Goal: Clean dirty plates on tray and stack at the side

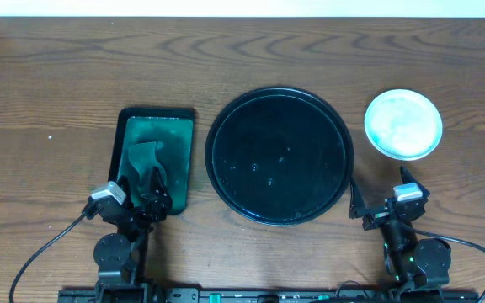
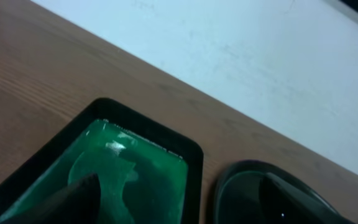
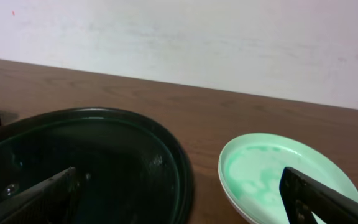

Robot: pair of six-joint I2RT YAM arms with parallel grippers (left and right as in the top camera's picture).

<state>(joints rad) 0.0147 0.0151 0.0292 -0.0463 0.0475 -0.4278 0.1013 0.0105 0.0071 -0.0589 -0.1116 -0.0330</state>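
Glossy round black tray (image 1: 259, 135) beside smeared pale plate (image 1: 403, 124); left pincer (image 2: 179, 186), right pincer (image 3: 179, 177) gape.

Soft, even light from above fills the sharp overhead view and leaves only faint shadows. The tray (image 1: 279, 156) carries tiny specks of glare near its middle. Right of it, the plate looks washed out, almost white. Both wrist views are dimmer and softer (the left clearly blurrier), with a white glint on the green tray (image 2: 191, 155) left of the tray.
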